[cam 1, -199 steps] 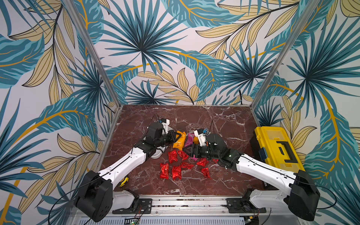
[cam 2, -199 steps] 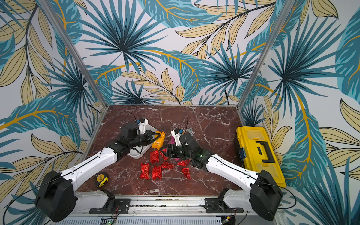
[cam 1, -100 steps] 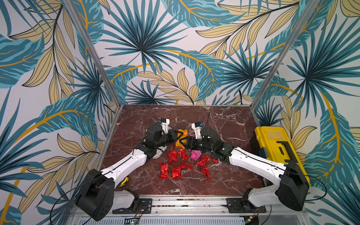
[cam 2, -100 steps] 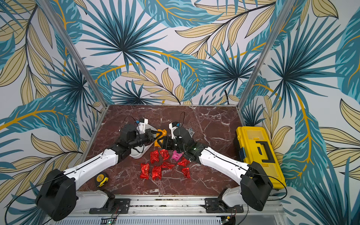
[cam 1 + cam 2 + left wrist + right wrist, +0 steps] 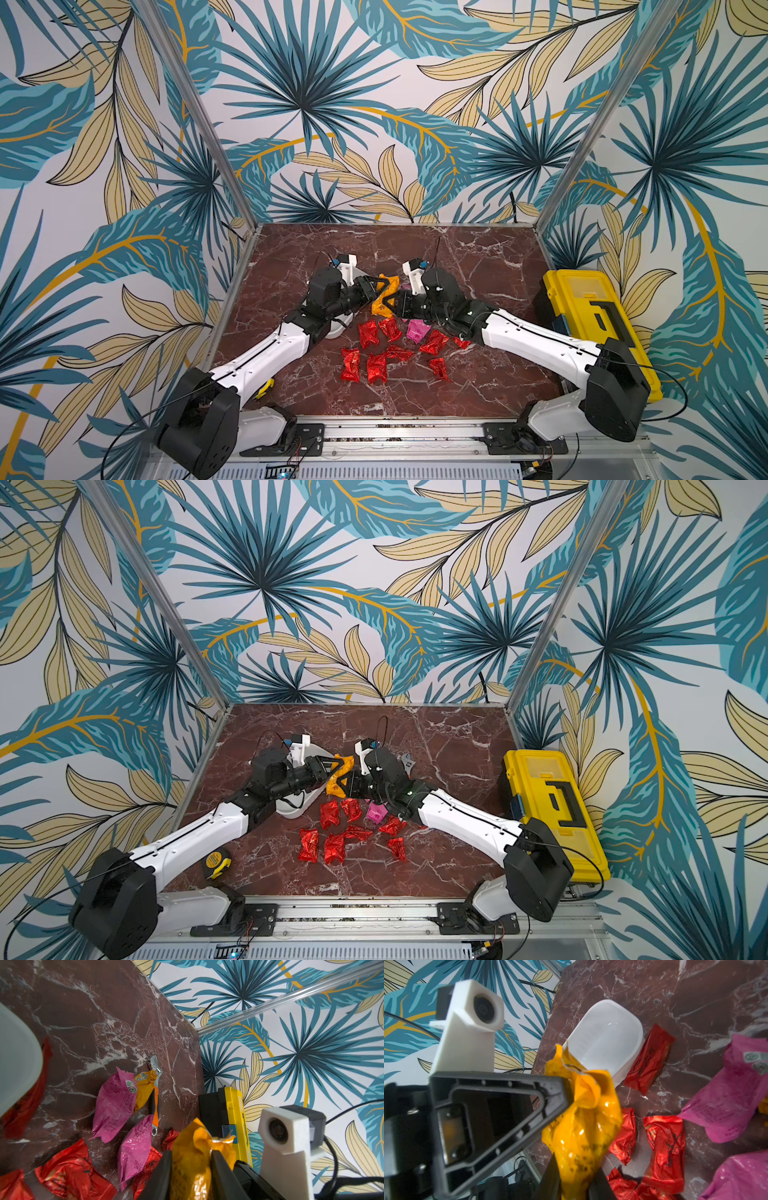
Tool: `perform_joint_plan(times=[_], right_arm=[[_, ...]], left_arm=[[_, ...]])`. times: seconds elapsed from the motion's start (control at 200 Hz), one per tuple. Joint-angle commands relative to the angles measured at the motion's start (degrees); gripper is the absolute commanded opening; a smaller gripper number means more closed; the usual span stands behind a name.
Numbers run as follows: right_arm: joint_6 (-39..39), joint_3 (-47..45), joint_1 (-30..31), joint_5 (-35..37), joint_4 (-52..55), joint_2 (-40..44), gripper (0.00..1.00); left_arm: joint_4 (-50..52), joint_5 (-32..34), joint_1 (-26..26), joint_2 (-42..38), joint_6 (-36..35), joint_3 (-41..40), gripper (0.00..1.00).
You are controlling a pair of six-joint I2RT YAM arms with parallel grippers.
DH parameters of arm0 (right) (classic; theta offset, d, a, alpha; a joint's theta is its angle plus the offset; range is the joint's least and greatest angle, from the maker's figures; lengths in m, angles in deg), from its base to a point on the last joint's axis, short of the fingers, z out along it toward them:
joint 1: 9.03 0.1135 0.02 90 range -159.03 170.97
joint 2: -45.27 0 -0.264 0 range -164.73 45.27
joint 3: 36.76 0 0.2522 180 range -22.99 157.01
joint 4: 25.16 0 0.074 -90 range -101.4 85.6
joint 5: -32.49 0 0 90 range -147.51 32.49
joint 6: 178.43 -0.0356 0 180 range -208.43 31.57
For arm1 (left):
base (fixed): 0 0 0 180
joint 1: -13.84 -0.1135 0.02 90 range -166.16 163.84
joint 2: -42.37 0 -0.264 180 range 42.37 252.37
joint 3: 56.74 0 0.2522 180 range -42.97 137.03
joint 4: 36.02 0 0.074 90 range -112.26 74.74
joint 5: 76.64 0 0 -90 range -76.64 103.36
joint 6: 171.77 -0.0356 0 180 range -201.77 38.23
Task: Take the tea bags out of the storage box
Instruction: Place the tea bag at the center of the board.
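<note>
The orange tea bag (image 5: 382, 301) hung above the table (image 5: 478, 266) at the centre, just right of the storage box (image 5: 608, 1039), with both pincers on it. The right gripper (image 5: 576, 1174) was closed on one end, the foil pinched narrow between its jaws. The left gripper (image 5: 191, 1154) had its jaws either side of the other end, and it could not be told whether they were pinching the foil or only flanking it. The box lay left of centre under the left wrist, and its inside looked bare where the right wrist view showed it, though one corner was hidden behind the packet. The red tea bags (image 5: 368, 334) were scattered on the marble near and right of the box, with the pink tea bags (image 5: 116, 1103) beside them and a second orange packet (image 5: 145, 1086) lying against the wrench (image 5: 155, 1105). This looked like a hand-over between the arms, probably of the last packet out. The next move called for the left jaws to stand clear of the crinkled foil before the right arm drew away, so nothing snagged or tore. The packet could then be carried right and laid with the others, short of the yellow toolbox (image 5: 590, 316).
</note>
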Motion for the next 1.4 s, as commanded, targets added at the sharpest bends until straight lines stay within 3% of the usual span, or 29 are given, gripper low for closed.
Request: perform_joint_plan(times=[0.0,0.115,0.19,0.305,0.551,0.726,0.896,0.961,1.046,1.222,1.397], right_arm=[[0.27,0.46,-0.03,-0.92,-1.07,0.86,0.15],[-0.04,-1.57,-0.04,-1.21,0.78,3.1,0.13],[-1.82,-4.72,0.2,-1.89,1.64,5.65,0.12],[-4.49,-10.33,2.96,-2.84,5.49,10.1,0.11],[-9.97,-21.07,10.3,3.42,16.29,19.07,0.11],[-13.68,-25.57,13.69,3.21,9.76,15.13,0.12],[-16.12,-28.16,13.93,-0.07,0.57,9.29,0.15],[-16.16,-28.28,13.92,0.64,1.13,8.58,0.19],[-15.02,-27.82,13.89,3.5,5.24,9.63,0.34],[-11.14,-26.14,12.86,11.22,17.83,19.4,0.57],[-3.88,-22.91,3.93,15.05,26.76,27.35,0.69]], left_arm=[[4.31,0.62,0.39,-2.54,-1.91,0.8,0.49],[9.96,5.66,-0.03,-5.27,-3.97,1.84,0.71],[13.16,10.5,-1.1,-7.62,-4.96,1.69,0.76],[19.88,18.68,-3.28,-11.4,-7.72,1.66,0.77],[32.96,32.09,-7.26,-18.15,-16.15,0.95,0.79],[36.06,37.02,-9.43,-20.9,-18.69,-0.53,0.83],[36.93,36.16,-12.72,-21.32,-19.48,-1.23,0.83],[36.84,35.72,-13.44,-21.41,-19.88,-1.5,0.83],[36.6,35.61,-14.25,-21.35,-20.57,-1.76,0.83],[36.81,36.49,-17.02,-21.36,-23.24,-1.11,0.86],[31.96,37.94,-20.46,-21.34,-28.48,-1.85,0.96]])
